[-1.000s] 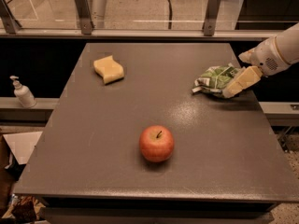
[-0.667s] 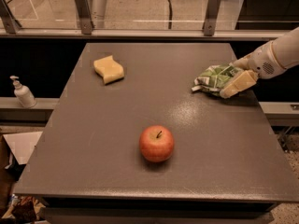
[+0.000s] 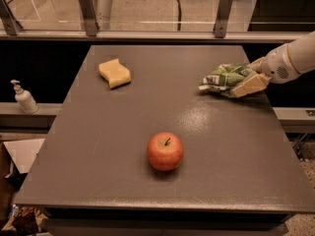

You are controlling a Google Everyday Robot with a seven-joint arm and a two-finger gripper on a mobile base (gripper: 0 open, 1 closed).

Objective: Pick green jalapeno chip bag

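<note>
The green jalapeno chip bag [image 3: 224, 77], crumpled green foil with white patches, lies on the dark table [image 3: 147, 97] near its right edge. My gripper [image 3: 242, 78] reaches in from the right on a white arm. It is closing, with one tan finger [image 3: 250, 84] along the bag's near side and the other behind the bag's right end. The bag rests on the table between them.
A red apple [image 3: 165, 151] stands at the table's front middle. A wavy yellow sponge [image 3: 114, 73] lies at the back left. A white pump bottle [image 3: 23, 97] stands on a ledge left of the table. A railing with metal posts runs behind the table.
My gripper has moved left and closer around the bag's right end. The bag has shifted slightly left; the apple and sponge have stayed in place.
</note>
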